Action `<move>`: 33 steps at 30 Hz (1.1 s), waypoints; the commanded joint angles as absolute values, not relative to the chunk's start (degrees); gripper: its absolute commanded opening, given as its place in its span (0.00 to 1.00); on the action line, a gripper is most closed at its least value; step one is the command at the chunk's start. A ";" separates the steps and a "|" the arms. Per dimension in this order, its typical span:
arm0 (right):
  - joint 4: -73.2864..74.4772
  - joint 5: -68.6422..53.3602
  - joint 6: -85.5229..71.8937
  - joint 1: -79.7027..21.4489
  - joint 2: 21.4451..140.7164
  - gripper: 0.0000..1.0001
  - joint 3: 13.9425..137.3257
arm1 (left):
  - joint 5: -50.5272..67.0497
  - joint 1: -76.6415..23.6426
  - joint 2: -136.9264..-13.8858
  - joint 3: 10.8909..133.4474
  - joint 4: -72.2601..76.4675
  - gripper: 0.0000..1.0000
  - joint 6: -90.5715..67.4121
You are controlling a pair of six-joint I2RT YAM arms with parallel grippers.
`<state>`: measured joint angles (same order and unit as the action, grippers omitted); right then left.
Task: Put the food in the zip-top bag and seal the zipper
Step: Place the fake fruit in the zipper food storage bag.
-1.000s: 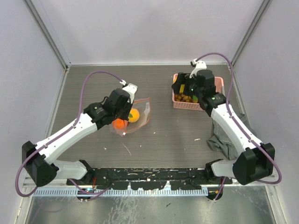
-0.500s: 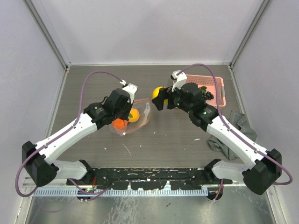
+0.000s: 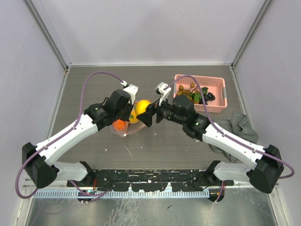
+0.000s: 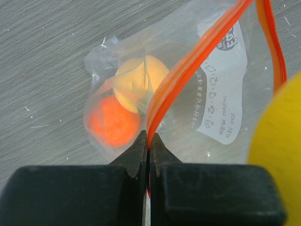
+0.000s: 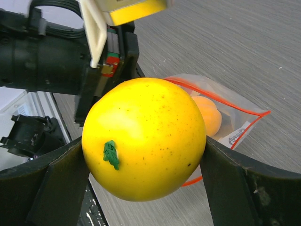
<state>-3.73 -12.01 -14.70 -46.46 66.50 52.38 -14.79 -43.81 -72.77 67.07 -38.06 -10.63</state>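
My left gripper [image 4: 149, 141] is shut on the red-orange zipper [image 4: 188, 66] of the clear zip-top bag [image 4: 221, 94] and holds that edge up. One orange and one pale yellow round fruit [image 4: 113, 123] lie inside the bag. In the top view the left gripper [image 3: 124, 112] is above the bag [image 3: 126, 130]. My right gripper [image 5: 143, 157] is shut on the yellow round fruit [image 5: 143, 134] and holds it just beside the bag's open mouth [image 5: 225, 110]. The top view shows that fruit [image 3: 142, 106] next to the left gripper. The bunch of small brown balls [image 3: 186, 90] lies in the pink basket.
The pink lattice basket [image 3: 220, 96] stands at the back right and also holds dark grapes [image 3: 208, 97]. A grey cloth [image 3: 241, 123] lies crumpled under the right arm. The left arm's wrist [image 5: 51, 56] is close to the left of the yellow fruit.
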 commanded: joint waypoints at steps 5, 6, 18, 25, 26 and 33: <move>-10.29 -8.75 -13.78 -46.87 71.33 0.75 50.92 | -13.91 -43.86 -72.20 68.84 -36.79 0.00 -10.51; -10.37 -8.26 -13.91 -46.85 71.83 0.76 51.05 | -13.80 -43.84 -72.22 68.90 -36.74 0.00 -10.53; -11.43 -3.60 -16.96 -46.85 73.22 0.99 51.56 | -13.44 -43.81 -71.98 69.27 -36.99 0.00 -10.70; -11.40 -2.75 -19.24 -46.85 70.28 1.00 50.87 | -12.70 -43.84 -71.56 70.15 -37.84 0.00 -11.78; -11.16 -2.38 -19.76 -46.86 69.52 1.00 50.71 | -12.78 -43.85 -71.62 70.54 -38.32 0.00 -12.04; -4.57 3.08 -23.80 -46.85 64.33 0.98 50.28 | -11.72 -43.79 -71.19 72.53 -39.88 0.00 -15.45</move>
<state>-6.28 -1.28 -20.40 -46.52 68.51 50.00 -13.04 -43.81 -72.75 68.82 -39.86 -12.86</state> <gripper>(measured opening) 0.994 0.007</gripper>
